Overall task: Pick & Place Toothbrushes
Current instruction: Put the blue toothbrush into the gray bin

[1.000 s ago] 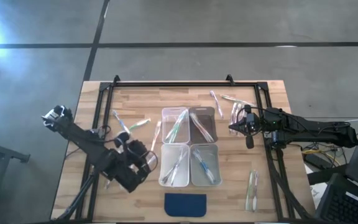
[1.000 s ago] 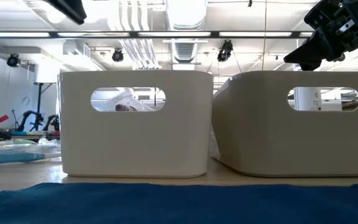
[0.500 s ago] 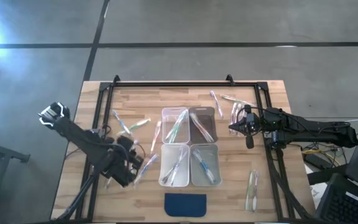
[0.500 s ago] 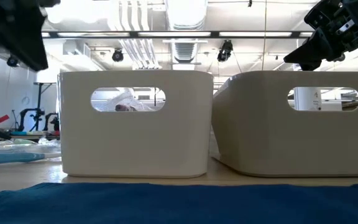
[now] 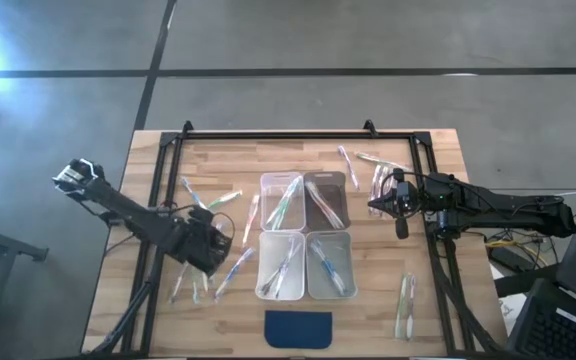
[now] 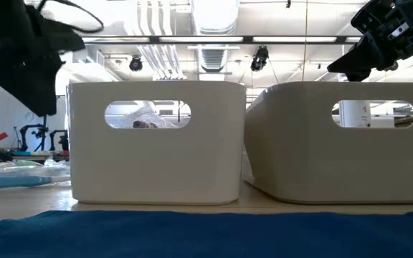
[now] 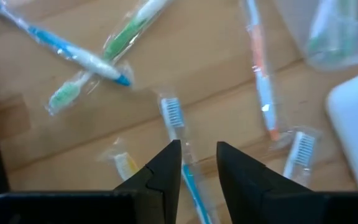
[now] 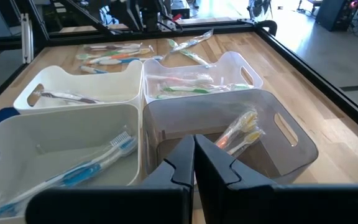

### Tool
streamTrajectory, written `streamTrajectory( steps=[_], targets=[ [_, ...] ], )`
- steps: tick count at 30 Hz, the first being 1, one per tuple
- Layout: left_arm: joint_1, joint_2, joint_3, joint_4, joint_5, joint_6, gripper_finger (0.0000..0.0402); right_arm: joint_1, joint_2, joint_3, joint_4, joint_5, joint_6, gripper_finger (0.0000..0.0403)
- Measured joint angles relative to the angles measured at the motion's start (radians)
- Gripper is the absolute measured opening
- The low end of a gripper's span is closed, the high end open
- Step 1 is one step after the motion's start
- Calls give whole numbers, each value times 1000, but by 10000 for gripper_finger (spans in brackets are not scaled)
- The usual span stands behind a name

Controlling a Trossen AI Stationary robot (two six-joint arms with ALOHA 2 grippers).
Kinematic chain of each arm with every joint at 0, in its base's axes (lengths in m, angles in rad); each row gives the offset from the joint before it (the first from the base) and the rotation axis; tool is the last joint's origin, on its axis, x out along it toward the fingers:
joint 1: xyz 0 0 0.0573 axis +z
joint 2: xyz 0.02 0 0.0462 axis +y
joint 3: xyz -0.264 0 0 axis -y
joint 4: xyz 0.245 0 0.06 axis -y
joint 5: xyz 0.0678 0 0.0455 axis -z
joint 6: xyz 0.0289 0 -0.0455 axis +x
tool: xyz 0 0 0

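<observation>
Toothbrushes [image 5: 230,268] lie scattered on the tabletop [image 5: 368,320] left of four bins [image 5: 306,250], more inside them. From above, the left gripper [image 5: 211,250] hangs over the loose ones; its wrist view shows fingers [image 7: 166,171] parted astride a blue-handled toothbrush [image 7: 182,163]. The right gripper [image 8: 194,155], clenched empty, hovers by the bins.

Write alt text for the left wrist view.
The left pincer, its fingers slightly apart, straddles a wrapped blue toothbrush lying on the wooden table. More wrapped toothbrushes, green, blue and orange, lie scattered beyond it.
</observation>
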Motion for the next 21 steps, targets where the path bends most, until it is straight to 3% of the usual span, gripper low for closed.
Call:
streamTrajectory(
  steps=[8, 15, 21],
  targets=[
    [81, -2, -64, 66, 137, 21, 104, 0, 0, 0, 0, 0, 0, 8],
    [122, -2, -107, 166, 192, 113, 105, 0, 0, 0, 0, 0, 1, 8],
    [148, -2, -141, 173, 248, 129, 138, 0, 0, 0, 0, 0, 0, 8]
  ],
)
